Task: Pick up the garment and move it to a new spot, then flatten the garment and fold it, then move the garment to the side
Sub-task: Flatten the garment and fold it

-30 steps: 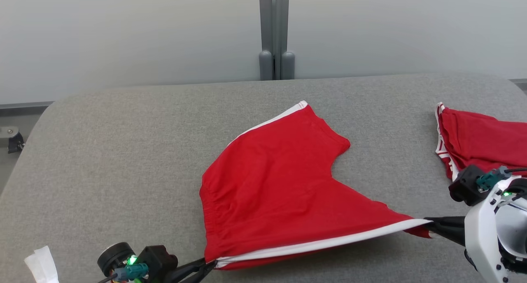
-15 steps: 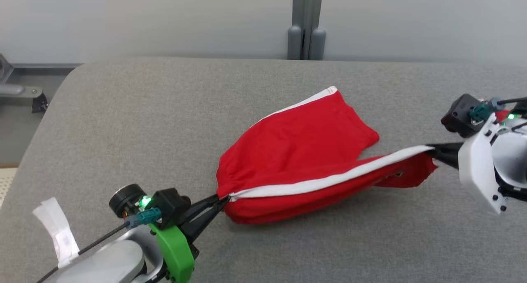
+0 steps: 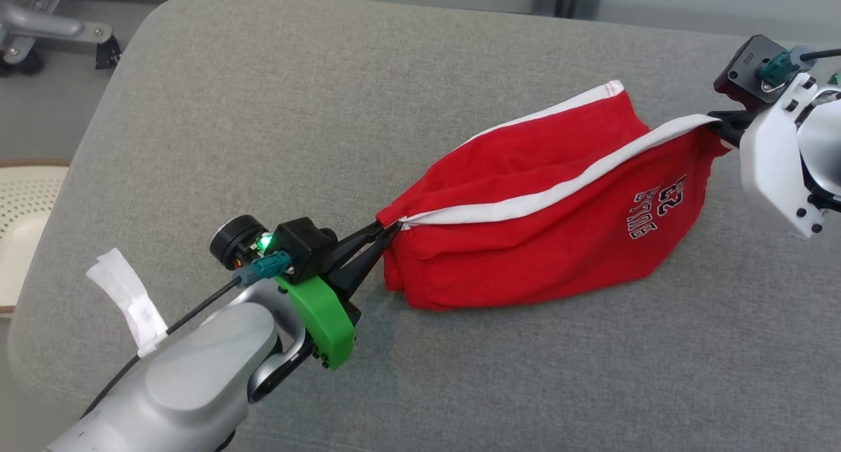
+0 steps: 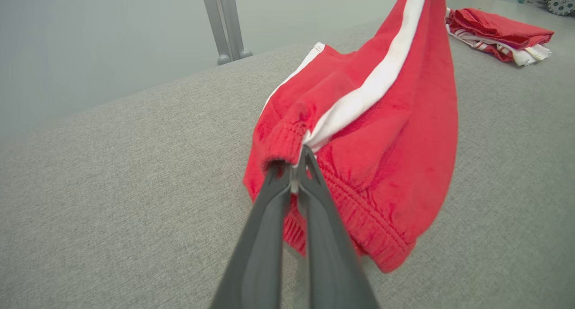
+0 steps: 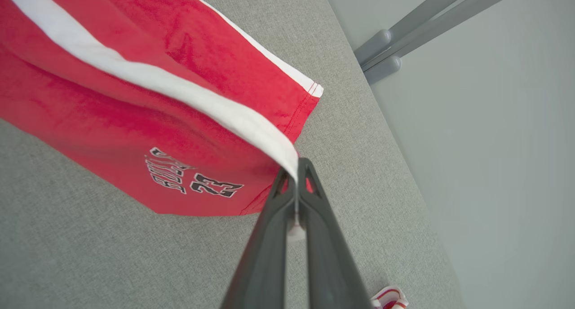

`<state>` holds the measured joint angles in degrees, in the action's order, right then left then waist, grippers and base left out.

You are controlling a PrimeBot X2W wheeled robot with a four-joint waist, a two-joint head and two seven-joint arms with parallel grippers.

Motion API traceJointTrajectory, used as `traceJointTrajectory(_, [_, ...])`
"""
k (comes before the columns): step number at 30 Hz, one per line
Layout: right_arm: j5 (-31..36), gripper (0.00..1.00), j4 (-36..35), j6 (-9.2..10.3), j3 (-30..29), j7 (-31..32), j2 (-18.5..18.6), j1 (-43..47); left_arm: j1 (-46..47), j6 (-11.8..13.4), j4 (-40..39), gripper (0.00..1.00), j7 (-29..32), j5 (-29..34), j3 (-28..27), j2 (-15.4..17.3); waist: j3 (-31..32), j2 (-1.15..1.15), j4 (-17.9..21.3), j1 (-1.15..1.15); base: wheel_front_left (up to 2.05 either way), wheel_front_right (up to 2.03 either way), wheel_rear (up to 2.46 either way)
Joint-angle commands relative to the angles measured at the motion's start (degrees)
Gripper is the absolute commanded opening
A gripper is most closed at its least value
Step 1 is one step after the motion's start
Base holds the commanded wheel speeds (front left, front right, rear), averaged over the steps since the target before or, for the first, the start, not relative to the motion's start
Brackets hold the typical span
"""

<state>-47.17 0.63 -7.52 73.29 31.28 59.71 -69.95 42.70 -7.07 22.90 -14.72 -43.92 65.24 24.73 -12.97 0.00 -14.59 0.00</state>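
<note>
Red sports shorts, the garment (image 3: 525,255), suspended by one side seam between two tools above a grey fabric-covered surface (image 3: 263,110). The left tool (image 3: 386,232) is clamped, fingers together, on the waistband (image 4: 359,219) end of the white stripe (image 3: 525,205). The right tool (image 3: 719,120) is likewise pinched shut on the leg hem (image 5: 310,91) end of the same stripe, nearer the far right corner of the surface. The stripe runs nearly taut between the two holds. The cloth below it hangs in a loose pouch whose lower fold rests on the surface, from about the middle toward the right edge, with the black lettering (image 3: 657,212) on the near face. A second red garment (image 4: 498,30) lies folded and well apart, seen in the left wrist view. The garment appears light, soft and wholly limp: it sags wherever it is unsupported and will hold no shape of its own, so flattening probably calls for tension from both ends as it is lowered. The textured cover of the surface is likely to drag on the cloth and raise wrinkles. The best holds are judged to be the thick elastic waistband and the stitched hems at the corners, where several layers give the fingers purchase; a single thin layer could slip free.
</note>
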Motion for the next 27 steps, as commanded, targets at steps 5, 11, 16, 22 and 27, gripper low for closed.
traceJointTrajectory(5, [1.3,0.00,3.5,0.07,0.0,1.0,-1.8,-1.7,3.6,-0.3,2.6,0.00,-0.5,1.4,-1.7,-2.9,-6.4,0.00,-4.9,0.00,0.00,0.00,0.00])
traceJointTrajectory(11, [2.8,0.00,7.8,0.06,0.1,0.6,-3.0,-4.3,5.5,-0.4,3.7,0.00,-0.5,3.3,-4.0,-5.1,-9.2,0.00,-5.7,0.00,0.00,0.00,0.00])
traceJointTrajectory(16, [4.5,0.00,10.7,0.07,0.1,-0.5,-3.9,-6.0,6.7,-0.4,4.8,0.00,-0.5,3.9,-5.0,-6.2,-10.9,0.00,-6.1,0.00,0.00,0.00,0.00])
traceJointTrajectory(22, [6.2,0.00,13.4,0.07,0.1,-1.6,-4.6,-7.4,7.6,-0.5,5.6,0.00,-0.5,4.2,-5.0,-7.2,-12.3,0.00,-6.7,0.00,0.00,0.00,0.00])
traceJointTrajectory(27, [7.7,0.00,15.2,0.07,0.1,-2.1,-4.9,-8.5,8.1,-0.5,6.1,0.00,-0.5,4.3,-5.2,-7.8,-13.3,0.00,-7.2,0.00,0.00,0.00,0.00])
